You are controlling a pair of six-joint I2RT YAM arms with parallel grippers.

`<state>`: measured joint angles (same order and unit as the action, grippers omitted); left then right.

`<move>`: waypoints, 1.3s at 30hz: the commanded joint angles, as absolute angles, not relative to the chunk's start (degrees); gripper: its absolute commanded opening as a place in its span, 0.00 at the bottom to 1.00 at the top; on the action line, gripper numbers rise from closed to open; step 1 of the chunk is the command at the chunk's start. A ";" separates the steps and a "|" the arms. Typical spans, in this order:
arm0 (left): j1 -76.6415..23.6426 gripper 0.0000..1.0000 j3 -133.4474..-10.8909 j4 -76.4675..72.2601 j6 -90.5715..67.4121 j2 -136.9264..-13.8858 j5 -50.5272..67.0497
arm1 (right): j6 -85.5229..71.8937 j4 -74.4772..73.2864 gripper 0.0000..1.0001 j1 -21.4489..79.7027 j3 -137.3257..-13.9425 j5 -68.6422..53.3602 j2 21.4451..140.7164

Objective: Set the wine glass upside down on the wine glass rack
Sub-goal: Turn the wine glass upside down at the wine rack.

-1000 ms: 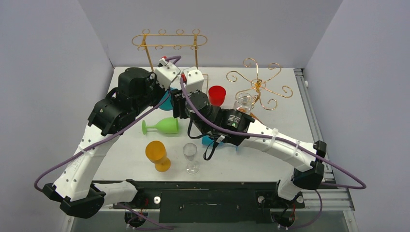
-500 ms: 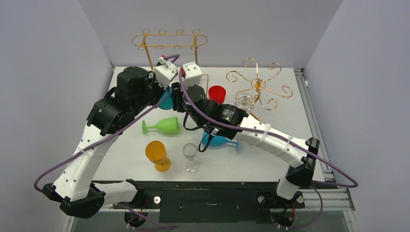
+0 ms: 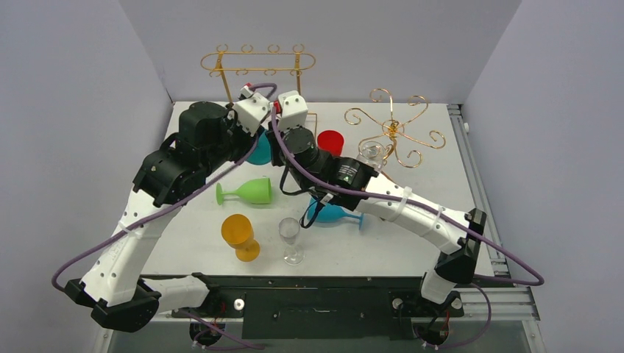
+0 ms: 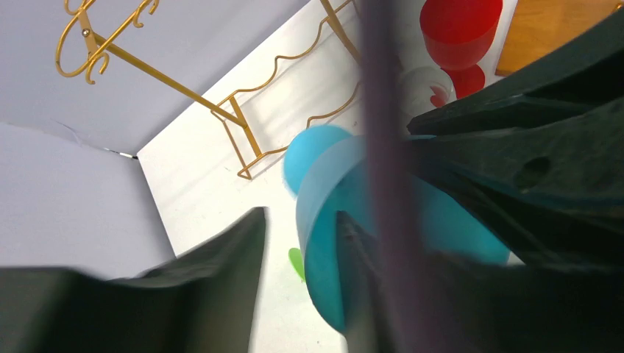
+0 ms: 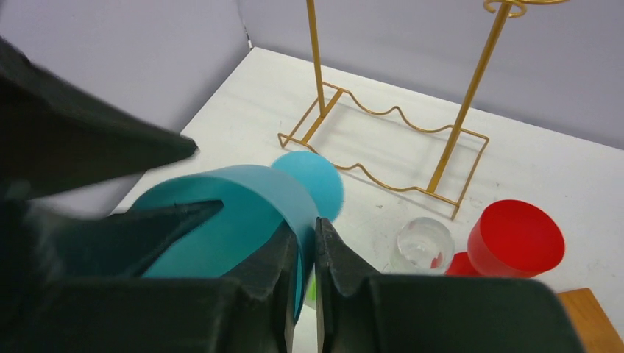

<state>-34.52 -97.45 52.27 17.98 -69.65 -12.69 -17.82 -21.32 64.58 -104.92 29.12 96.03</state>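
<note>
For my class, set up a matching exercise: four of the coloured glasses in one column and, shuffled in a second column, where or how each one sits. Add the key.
Column A
1. green glass
2. orange glass
3. red glass
4. teal glass up at the hands

Column B
a. pinched at its rim by the right hand
b. standing towards the near edge of the table, beside a clear glass
c. lying on its side on the table, untouched
d. standing at the back, by the foot of the gold rack

Pairs: 1-c, 2-b, 3-d, 4-a
</note>
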 commanded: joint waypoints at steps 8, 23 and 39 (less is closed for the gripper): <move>-34.61 0.96 -108.24 47.80 8.40 -68.43 -2.35 | -11.68 -12.56 0.00 61.33 -91.91 30.96 80.45; -13.75 0.93 -105.05 29.20 -19.30 -67.91 43.14 | -13.50 5.91 0.00 60.54 -72.88 19.41 54.08; -14.17 0.58 -98.92 14.45 -31.65 -71.10 54.09 | -13.30 6.71 0.00 62.31 -76.96 17.21 56.45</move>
